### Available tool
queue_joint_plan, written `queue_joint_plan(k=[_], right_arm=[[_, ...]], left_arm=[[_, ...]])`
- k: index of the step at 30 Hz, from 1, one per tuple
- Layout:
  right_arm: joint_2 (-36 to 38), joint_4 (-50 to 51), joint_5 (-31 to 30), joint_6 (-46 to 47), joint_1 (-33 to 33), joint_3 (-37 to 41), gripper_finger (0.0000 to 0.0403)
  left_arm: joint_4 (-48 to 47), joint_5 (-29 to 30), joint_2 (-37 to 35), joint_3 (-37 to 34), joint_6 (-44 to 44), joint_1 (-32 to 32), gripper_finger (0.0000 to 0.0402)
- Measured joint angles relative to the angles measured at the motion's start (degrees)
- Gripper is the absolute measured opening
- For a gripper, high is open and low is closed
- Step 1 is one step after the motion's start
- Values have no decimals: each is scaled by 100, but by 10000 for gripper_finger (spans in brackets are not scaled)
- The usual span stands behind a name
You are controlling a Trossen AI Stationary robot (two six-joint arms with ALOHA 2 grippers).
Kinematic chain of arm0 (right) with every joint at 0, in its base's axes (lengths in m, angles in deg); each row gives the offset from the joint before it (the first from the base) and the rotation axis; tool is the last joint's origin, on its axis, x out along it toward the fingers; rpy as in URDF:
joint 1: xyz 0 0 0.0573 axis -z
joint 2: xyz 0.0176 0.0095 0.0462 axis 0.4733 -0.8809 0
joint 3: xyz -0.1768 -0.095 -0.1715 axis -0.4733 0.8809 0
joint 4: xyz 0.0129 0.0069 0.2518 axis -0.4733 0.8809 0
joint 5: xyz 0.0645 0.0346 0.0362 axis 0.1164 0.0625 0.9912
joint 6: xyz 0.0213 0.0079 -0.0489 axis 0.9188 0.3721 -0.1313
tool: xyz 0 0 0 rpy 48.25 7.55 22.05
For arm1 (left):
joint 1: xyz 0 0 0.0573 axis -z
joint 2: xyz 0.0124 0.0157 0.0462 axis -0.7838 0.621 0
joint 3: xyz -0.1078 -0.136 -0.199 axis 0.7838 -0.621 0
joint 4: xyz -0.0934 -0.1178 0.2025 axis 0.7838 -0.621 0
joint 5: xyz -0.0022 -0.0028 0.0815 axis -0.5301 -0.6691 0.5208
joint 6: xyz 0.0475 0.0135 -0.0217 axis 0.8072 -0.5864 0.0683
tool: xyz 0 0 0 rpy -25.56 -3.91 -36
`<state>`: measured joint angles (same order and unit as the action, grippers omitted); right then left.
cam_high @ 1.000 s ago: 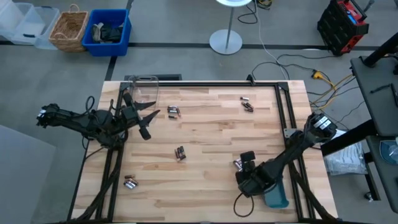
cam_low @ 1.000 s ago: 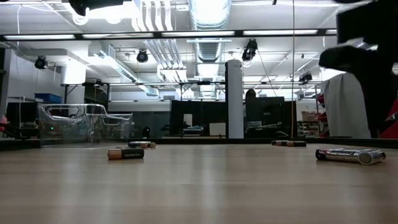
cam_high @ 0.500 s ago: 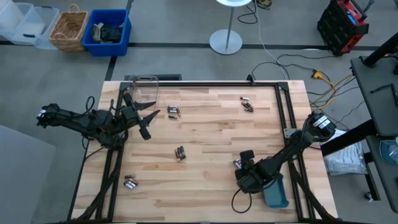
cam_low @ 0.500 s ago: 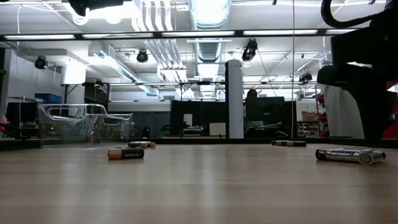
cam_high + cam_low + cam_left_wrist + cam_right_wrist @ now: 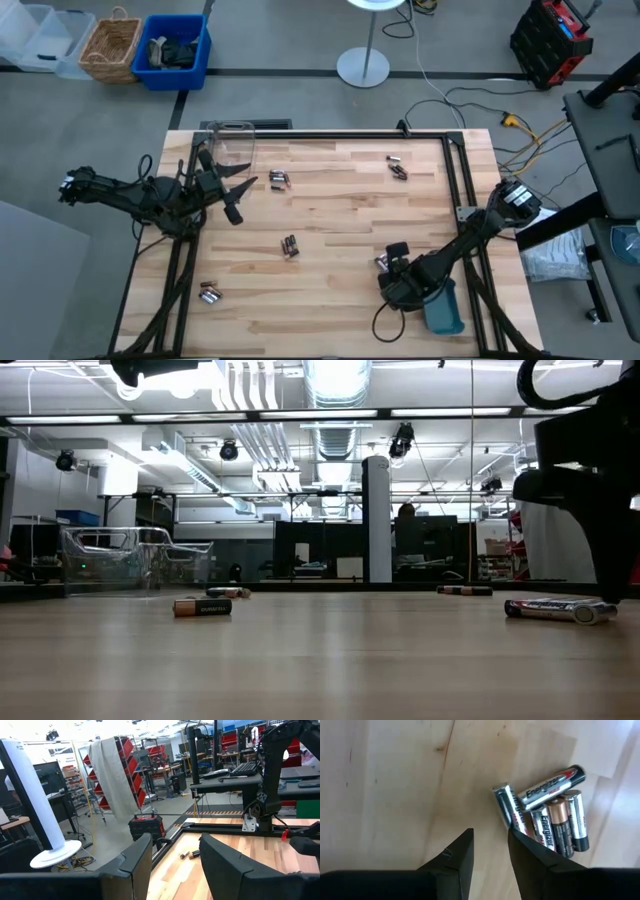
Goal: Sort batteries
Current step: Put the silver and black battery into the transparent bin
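Right tool (image 5: 490,850) | fingers narrowly parted, gripping nothing, having shifted slightly over the batteries (image 5: 547,817) clustered near the tabletop (image 5: 340,220) front right corner | pickup pending | left tool (image 5: 235,190) parted, idling at left edge.

In the high view, the batteries (image 5: 289,245) are too small for sizes or labels to be told. The right gripper (image 5: 392,293) is seen only as a dark mass there, and the cluster beside it is partly covered. In the low view, the right arm (image 5: 590,480) is cut off by the picture's edge.
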<state>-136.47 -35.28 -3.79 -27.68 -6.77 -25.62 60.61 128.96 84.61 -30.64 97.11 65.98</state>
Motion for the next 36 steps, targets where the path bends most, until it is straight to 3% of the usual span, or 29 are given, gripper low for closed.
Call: queue_joint_plan(k=[20, 36], right_arm=[[-6, 56, -211, -348, 281, -35, 157], [-1, 48, -59, -251, 267, -52, 134]], left_arm=[[-9, -2, 315, 48, 16, -1, 145], [-2, -2, 413, 55, 0, 0, 145]])
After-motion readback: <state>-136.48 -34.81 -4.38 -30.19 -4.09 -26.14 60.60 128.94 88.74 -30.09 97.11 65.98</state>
